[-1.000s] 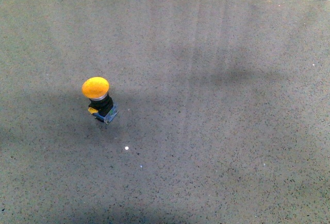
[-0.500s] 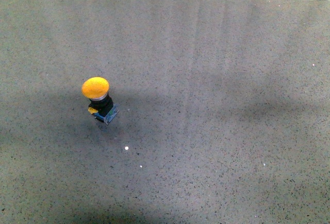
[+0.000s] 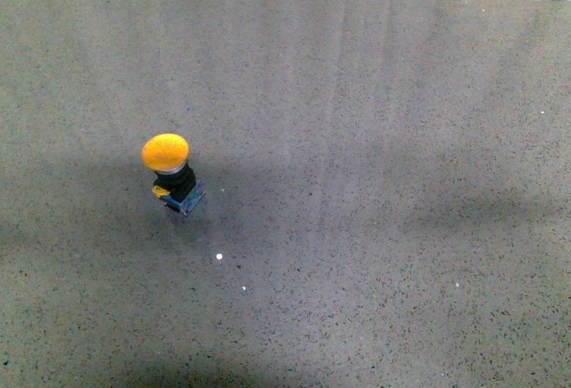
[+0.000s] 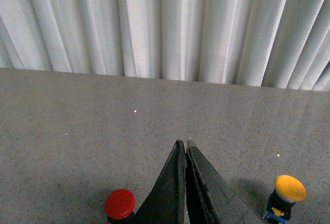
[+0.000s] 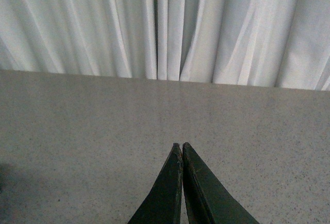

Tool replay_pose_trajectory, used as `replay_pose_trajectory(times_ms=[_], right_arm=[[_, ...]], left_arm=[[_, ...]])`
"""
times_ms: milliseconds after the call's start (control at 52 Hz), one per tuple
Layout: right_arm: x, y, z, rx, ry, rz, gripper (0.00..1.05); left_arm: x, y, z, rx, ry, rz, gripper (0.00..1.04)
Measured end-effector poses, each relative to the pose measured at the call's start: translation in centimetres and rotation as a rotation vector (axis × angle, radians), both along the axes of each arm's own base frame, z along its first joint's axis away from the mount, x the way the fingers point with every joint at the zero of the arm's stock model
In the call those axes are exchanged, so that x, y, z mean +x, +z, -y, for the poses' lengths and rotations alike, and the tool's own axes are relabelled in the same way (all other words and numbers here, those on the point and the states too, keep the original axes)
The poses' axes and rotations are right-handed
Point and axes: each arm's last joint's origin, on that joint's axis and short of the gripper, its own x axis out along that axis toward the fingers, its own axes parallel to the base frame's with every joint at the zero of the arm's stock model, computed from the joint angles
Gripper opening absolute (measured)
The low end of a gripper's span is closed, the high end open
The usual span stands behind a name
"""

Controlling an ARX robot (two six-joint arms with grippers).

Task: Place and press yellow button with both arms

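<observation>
The yellow button (image 3: 171, 172) stands upright on the grey speckled table in the front view, left of centre, orange-yellow cap on top and blue-yellow base below. It also shows in the left wrist view (image 4: 286, 195), off to one side of my left gripper (image 4: 184, 142), which is shut and empty with its tips apart from the button. My right gripper (image 5: 180, 144) is shut and empty over bare table; the button is out of that view. Neither arm shows in the front view.
A red button (image 4: 119, 204) stands on the table on the other side of the left gripper. White pleated curtains (image 4: 165, 26) hang behind the table's far edge (image 5: 165, 80). Soft shadows lie across the table (image 3: 401, 227).
The button has not moved. A faint shadow on the right side of the table has drifted toward the near edge.
</observation>
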Motion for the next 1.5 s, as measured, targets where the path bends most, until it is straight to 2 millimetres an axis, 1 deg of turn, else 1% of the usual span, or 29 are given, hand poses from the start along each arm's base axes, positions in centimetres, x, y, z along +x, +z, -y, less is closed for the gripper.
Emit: replay_pose_trajectory(times_ms=[808,865,942,1135,1173,1212,1231,1327,1404,1481,1500], right_arm=[[-2.1,0.1,0.0,0.000,0.000,0.006,0.01],[-2.8,-0.3,0.0,0.000,-0.001,-0.028,0.01],[-3.1,-0.2,0.0,0.000,-0.002,-0.002,0.01],[-3.2,-0.2,0.0,0.000,-0.002,0.002,0.01],[-3.2,-0.2,0.0,-0.002,-0.002,0.002,0.04],[-3.2,-0.2,0.0,-0.002,-0.002,0.002,0.11],[-3.2,-0.2,0.0,-0.002,-0.002,0.002,0.13],[-3.2,-0.2,0.0,-0.002,-0.002,0.002,0.29],[-3.2,-0.2,0.0,-0.002,-0.002,0.002,0.40],[-3.2,-0.2,0.0,-0.002,-0.002,0.002,0.59],[-3.2,-0.2,0.0,-0.002,-0.002,0.002,0.63]], left_arm=[[0.0,0.0,0.0,0.000,0.000,0.000,0.01],[0.0,0.0,0.0,0.000,0.000,0.000,0.01],[0.0,0.0,0.0,0.000,0.000,0.000,0.01],[0.0,0.0,0.0,0.000,0.000,0.000,0.02],[0.0,0.0,0.0,0.000,0.000,0.000,0.05],[0.0,0.0,0.0,0.000,0.000,0.000,0.13],[0.0,0.0,0.0,0.000,0.000,0.000,0.14],[0.0,0.0,0.0,0.000,0.000,0.000,0.30],[0.0,0.0,0.0,0.000,0.000,0.000,0.41],[0.0,0.0,0.0,0.000,0.000,0.000,0.61],[0.0,0.0,0.0,0.000,0.000,0.000,0.64]])
